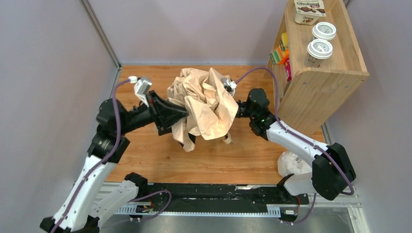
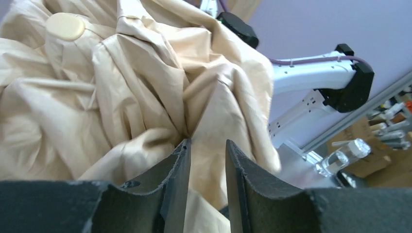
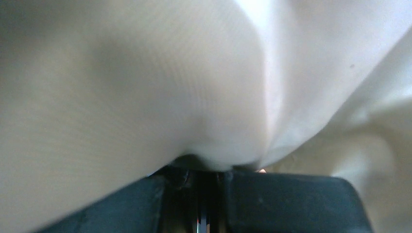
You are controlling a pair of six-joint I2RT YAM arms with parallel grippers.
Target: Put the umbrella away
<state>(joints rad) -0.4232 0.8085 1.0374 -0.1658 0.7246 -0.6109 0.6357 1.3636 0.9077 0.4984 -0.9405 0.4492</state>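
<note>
The umbrella (image 1: pixel 206 102) is a crumpled pale beige canopy held up over the middle of the wooden table (image 1: pixel 160 160) between both arms. My left gripper (image 1: pixel 182 116) reaches into its left side. In the left wrist view its jaws (image 2: pixel 208 143) stand a narrow gap apart with canopy fabric (image 2: pixel 121 87) beyond them, not yet pinched; a round cream tab (image 2: pixel 65 26) shows at the upper left. My right gripper (image 1: pixel 235 109) is at the canopy's right side. In the right wrist view the fabric (image 3: pixel 194 73) fills the frame and the gripper (image 3: pixel 209 172) has its jaws close together under it. Shaft and handle are hidden.
A wooden shelf unit (image 1: pixel 320 68) stands at the back right, with two lidded jars (image 1: pixel 319 48) and a yogurt cup (image 1: pixel 309 9) on top. A white lumpy plastic bag (image 1: pixel 291 162) lies by the right arm's base. Grey walls close in both sides.
</note>
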